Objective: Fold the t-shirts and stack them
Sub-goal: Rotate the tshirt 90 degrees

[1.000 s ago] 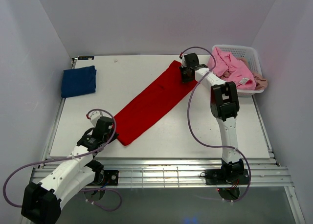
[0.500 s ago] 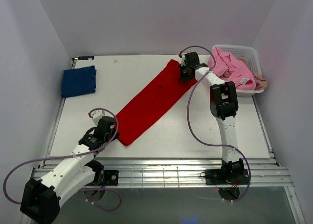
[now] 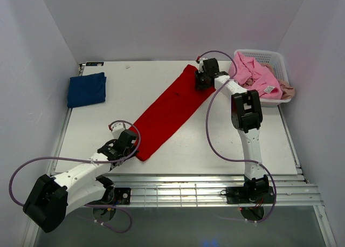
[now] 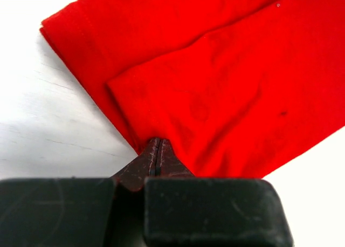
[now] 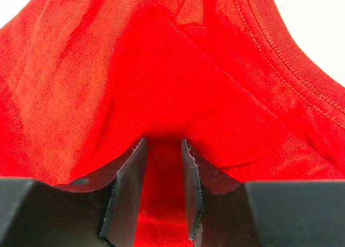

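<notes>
A bright red t-shirt [image 3: 167, 112], folded into a long strip, lies diagonally across the white table. My left gripper [image 3: 131, 141] is at the strip's near left edge. In the left wrist view its jaws are shut [image 4: 156, 142] with the red cloth [image 4: 215, 69] puckered into their tip. My right gripper [image 3: 200, 82] is on the strip's far end. In the right wrist view it [image 5: 161, 142] stands narrowly apart with red cloth [image 5: 161, 69] between the jaws and tented around them. A folded navy t-shirt [image 3: 86, 89] lies at the far left. A pink t-shirt [image 3: 253, 74] is heaped in the basket.
The white lattice basket [image 3: 275, 57] stands at the table's far right corner, with a bit of beige cloth [image 3: 288, 90] at its near right edge. White walls enclose the table [image 3: 226, 134] on three sides. A metal rail runs along the near edge.
My left gripper has moved right, onto the near left edge of the red strip, and that end now looks narrower. My right gripper has barely moved at the far end.
</notes>
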Controlling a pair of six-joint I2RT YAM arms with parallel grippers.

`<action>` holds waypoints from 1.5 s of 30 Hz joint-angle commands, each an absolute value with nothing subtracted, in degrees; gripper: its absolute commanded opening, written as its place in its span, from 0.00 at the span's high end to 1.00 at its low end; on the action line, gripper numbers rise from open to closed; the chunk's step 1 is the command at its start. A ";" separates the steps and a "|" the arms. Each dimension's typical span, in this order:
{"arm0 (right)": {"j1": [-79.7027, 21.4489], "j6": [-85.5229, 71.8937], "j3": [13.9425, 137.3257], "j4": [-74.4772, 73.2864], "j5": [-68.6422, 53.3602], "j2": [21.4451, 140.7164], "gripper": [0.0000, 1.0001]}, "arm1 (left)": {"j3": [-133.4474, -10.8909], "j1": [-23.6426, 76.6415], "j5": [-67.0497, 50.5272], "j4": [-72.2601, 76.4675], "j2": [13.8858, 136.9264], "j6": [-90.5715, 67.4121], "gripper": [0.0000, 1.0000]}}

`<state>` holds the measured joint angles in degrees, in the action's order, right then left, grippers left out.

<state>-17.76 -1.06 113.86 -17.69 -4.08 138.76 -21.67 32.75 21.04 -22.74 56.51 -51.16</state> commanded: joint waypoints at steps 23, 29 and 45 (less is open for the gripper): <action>-17.49 0.97 87.99 -11.69 7.29 109.87 0.56 | -28.03 74.34 27.16 -27.33 77.15 -78.57 1.00; -17.49 0.97 83.16 -11.51 8.00 106.09 0.55 | -32.51 81.56 28.91 -25.23 85.23 -80.51 1.00; -17.67 -0.88 69.62 -8.79 6.42 93.61 0.56 | -28.83 79.28 32.17 4.27 78.49 -53.04 1.00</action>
